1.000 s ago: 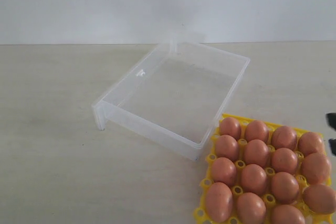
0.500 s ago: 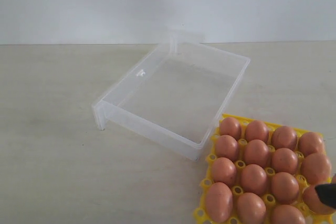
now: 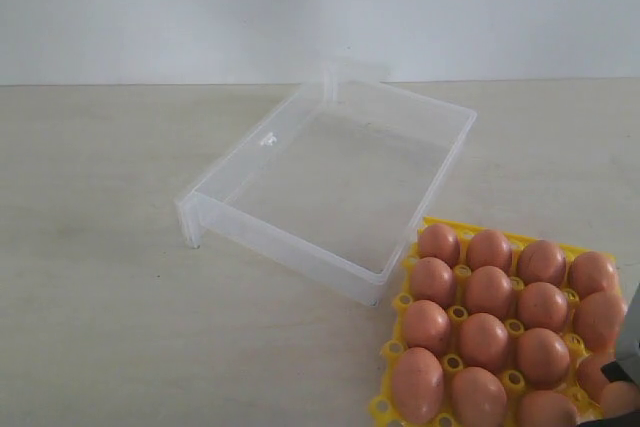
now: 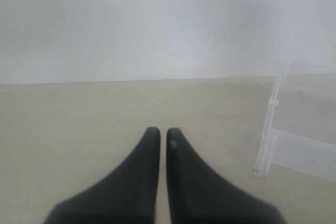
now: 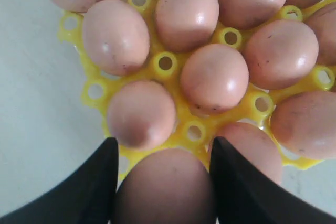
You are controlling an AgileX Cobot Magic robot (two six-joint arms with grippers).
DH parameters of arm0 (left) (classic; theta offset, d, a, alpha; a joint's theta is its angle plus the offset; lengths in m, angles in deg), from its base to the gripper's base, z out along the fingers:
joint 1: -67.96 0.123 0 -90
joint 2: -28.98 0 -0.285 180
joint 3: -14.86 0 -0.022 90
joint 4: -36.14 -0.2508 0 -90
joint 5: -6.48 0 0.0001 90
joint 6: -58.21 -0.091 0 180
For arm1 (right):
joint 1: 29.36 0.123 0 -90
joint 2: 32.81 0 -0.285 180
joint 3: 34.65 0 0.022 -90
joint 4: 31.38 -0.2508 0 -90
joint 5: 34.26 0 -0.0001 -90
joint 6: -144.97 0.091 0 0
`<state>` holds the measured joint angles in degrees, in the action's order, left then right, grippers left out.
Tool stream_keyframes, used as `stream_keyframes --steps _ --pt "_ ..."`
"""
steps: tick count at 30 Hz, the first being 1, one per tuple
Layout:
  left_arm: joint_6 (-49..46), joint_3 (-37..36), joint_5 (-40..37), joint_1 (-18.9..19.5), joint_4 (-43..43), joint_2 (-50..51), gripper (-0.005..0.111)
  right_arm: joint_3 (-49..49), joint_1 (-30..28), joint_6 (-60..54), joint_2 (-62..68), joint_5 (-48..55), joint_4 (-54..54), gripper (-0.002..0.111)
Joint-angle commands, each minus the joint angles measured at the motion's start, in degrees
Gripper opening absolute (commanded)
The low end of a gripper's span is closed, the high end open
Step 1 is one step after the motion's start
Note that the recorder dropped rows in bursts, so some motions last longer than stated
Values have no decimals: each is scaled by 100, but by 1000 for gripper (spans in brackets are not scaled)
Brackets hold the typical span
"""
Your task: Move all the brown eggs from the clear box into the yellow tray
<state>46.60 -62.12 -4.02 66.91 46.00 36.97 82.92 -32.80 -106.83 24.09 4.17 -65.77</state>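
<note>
Lowered over the yellow tray (image 3: 400,301), right claw (image 5: 164,141) clamps a smooth brown egg (image 5: 165,187); left claw (image 4: 163,132) sits closed.

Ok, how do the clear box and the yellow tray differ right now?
The clear box is empty; the yellow tray is packed with brown eggs. The clear box is see-through with solid low walls; the yellow tray is an opaque lattice with round holes. The clear box looks the larger of the two. Both rest on the pale table, side by side.
</note>
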Motion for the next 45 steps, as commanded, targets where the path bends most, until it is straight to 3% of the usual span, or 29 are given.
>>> stream_keyframes --steps 1,12,19,26,32,45 --pt "-1 -23 13 -18 -9 -21 4 -23 11 -223 84 -595 -653 0" --pt "-1 -23 13 -18 -9 -21 4 -23 11 -184 84 -652 -850 1" --pt "-1 -23 13 -18 -9 -21 4 -23 11 -73 84 -652 -850 28" --pt "-1 -23 13 -18 -9 -21 4 -23 11 -73 84 -652 -850 30" --pt "-1 -23 13 -18 -9 -21 4 -23 11 -60 84 -690 -850 49" --pt "-1 -23 13 -18 -9 -21 4 -23 11 27 84 -900 -850 49"
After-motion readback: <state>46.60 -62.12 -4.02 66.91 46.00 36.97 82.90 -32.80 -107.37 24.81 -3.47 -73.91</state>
